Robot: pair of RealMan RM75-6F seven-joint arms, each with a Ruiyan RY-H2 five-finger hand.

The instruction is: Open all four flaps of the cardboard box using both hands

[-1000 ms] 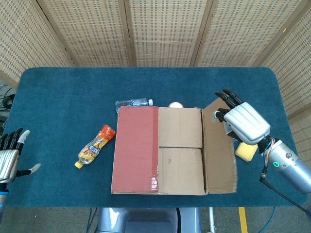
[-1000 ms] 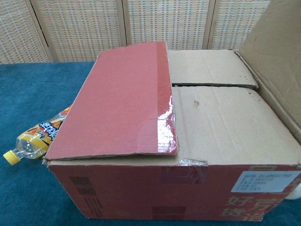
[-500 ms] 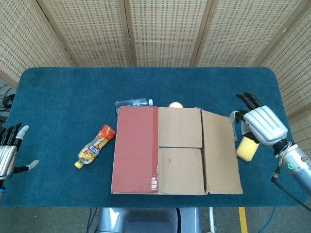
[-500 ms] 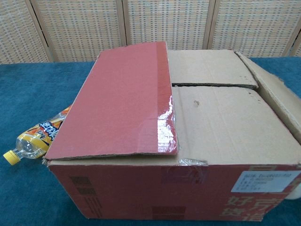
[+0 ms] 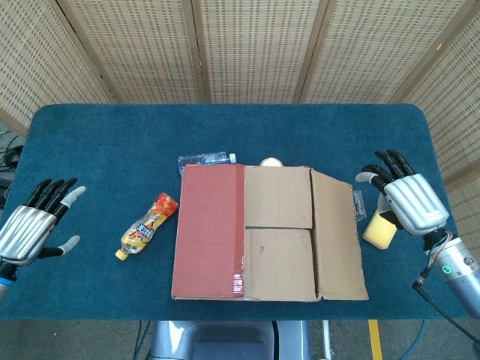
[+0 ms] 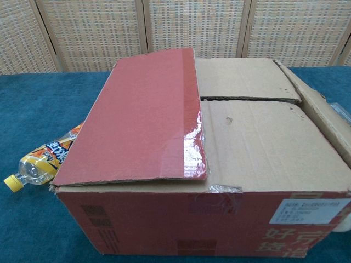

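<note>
1. The cardboard box (image 5: 266,232) sits mid-table, near edge.
2. Left hand (image 5: 34,225) hovers spread and right hand (image 5: 409,201) half curled, holding nothing.
3. The red flap (image 5: 210,229) looks light and stiff; take its free right edge.

My left hand (image 5: 34,223) sits low at the left edge of the head view, back of the hand up, fingers apart and pointing up and away, thumb out to the side, holding nothing. My right hand (image 5: 409,199) is at the right edge, fingers partly curled, empty.
</note>
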